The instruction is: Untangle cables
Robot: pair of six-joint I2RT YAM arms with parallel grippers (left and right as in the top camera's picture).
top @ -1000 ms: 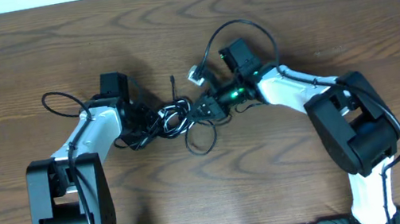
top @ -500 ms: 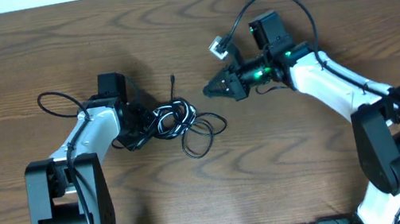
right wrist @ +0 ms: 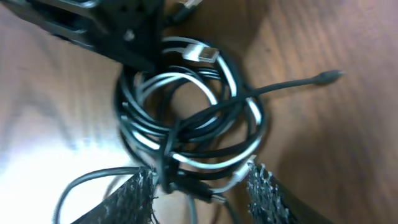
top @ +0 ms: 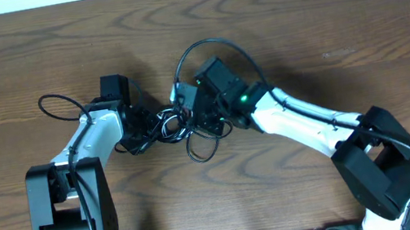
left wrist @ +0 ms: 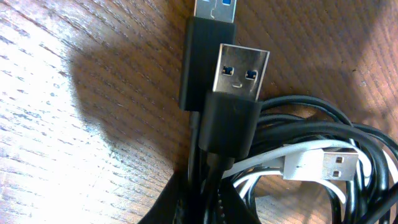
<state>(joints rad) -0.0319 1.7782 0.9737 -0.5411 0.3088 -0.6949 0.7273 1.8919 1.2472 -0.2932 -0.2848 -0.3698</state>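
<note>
Cables [top: 178, 126], two black and one white, lay wound in one coil on the tabletop [top: 297, 18], between the two arms. The left jaws were clenched on two black cables just behind their plugs, beside the coil. The right jaws stood released, fingers [right wrist: 267, 193] straddling the opposite rim with the coil directly ahead. A free black end [right wrist: 323, 77] pointed off sideways. A pull by the right jaws looked likeliest.

left gripper [top: 140, 129]: closed | right gripper [right wrist: 200, 182]: fingers apart | both arms reach inward
</note>
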